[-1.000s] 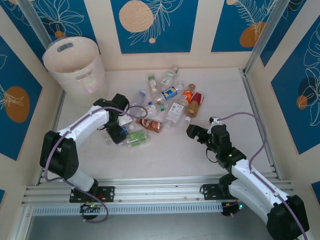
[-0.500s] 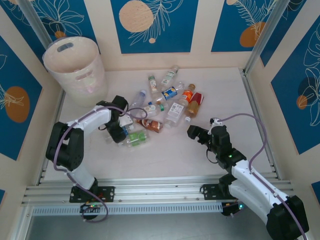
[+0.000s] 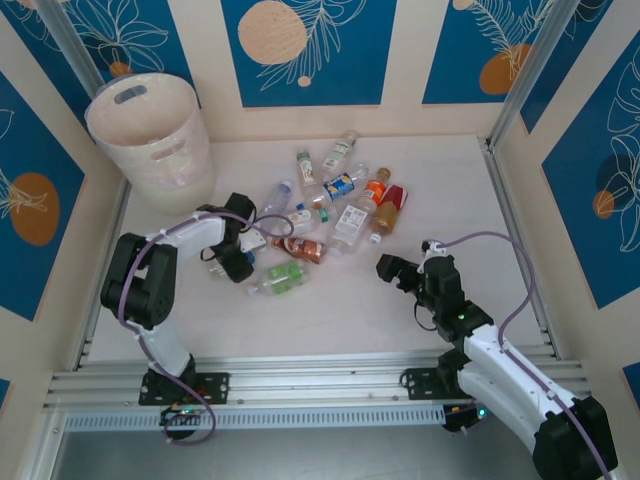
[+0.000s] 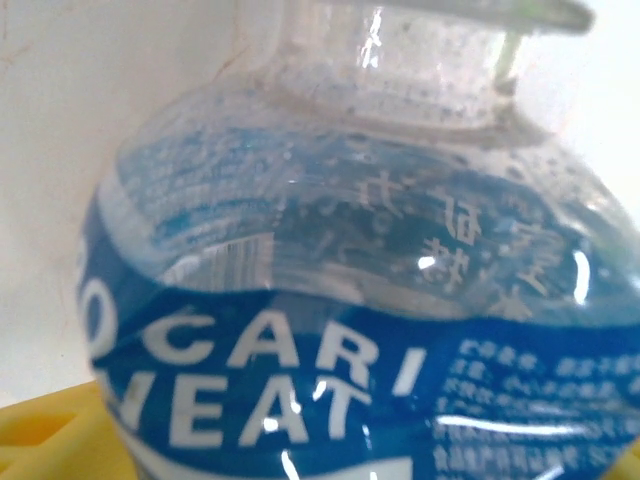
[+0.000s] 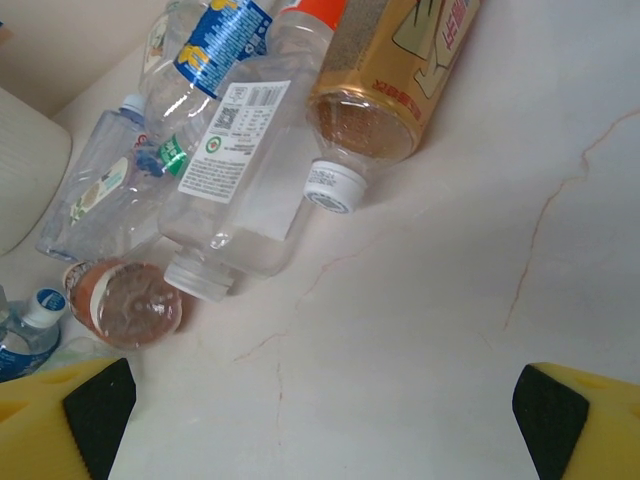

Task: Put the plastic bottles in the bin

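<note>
Several plastic bottles (image 3: 340,200) lie in a loose heap in the middle of the table. The bin (image 3: 150,140), tall and whitish-pink, stands at the far left corner. My left gripper (image 3: 240,260) is down at the heap's left edge. A clear bottle with a blue label (image 4: 350,300) sits right up between its jaws, and one yellow finger (image 4: 50,440) shows beside it. Whether the jaws press on it is hidden. My right gripper (image 3: 398,270) (image 5: 325,430) is open over bare table, right of the heap. Ahead of it lie a white-labelled bottle (image 5: 245,170) and an amber one (image 5: 385,90).
A green-labelled bottle (image 3: 282,271) and a clear one (image 3: 268,288) lie just right of the left gripper. Patterned walls close the table in on three sides. Bare table lies in front of the heap and along the right side.
The left arm's elbow swung in towards the heap, and its jaws came closer together around the blue-labelled bottle. The green bottle shifted a little. The right arm barely moved.
</note>
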You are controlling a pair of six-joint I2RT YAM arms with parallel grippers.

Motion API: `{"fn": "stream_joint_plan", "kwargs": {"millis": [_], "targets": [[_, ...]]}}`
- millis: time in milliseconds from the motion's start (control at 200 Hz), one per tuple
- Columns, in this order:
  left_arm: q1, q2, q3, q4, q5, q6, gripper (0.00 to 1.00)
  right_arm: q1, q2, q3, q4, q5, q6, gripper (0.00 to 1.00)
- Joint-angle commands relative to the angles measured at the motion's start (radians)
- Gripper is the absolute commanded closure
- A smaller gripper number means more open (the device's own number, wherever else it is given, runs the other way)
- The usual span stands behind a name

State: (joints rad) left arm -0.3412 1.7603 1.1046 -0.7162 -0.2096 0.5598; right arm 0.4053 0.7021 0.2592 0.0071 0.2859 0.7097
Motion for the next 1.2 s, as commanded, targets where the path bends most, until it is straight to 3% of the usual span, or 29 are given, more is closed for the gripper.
{"fn": "stream_joint_plan", "kwargs": {"millis": [0,365,615,680,865,1060,1195], "targets": [[0.009,0.003,-0.019,0.028,0.01,0.017,0.25,-0.004,-0.016,-0.019,0.01,0.028,-0.004,0.01],[0.014,-0.153,0.016,0.008,0.027,-0.019,0.7,-0.007,-0.043,-0.021,0.06,0.0,-0.075,0.01],[0.012,-0.32,0.165,-0.141,0.097,-0.178,0.88,-0.009,-0.049,0.001,0.153,0.01,-0.113,0.01],[0.011,-0.383,0.17,-0.129,0.135,-0.211,1.0,-0.008,-0.045,0.007,0.191,0.019,-0.125,0.01],[0.011,-0.54,0.157,0.021,0.305,-0.334,1.0,-0.015,0.003,0.045,0.245,0.013,-0.139,0.01],[0.01,-0.639,0.024,0.368,0.337,-0.57,1.0,-0.016,0.076,0.068,0.349,0.009,-0.11,0.0],[0.011,-0.654,0.037,0.492,0.361,-0.701,1.0,-0.017,0.122,0.108,0.38,0.004,-0.108,0.0]]}}
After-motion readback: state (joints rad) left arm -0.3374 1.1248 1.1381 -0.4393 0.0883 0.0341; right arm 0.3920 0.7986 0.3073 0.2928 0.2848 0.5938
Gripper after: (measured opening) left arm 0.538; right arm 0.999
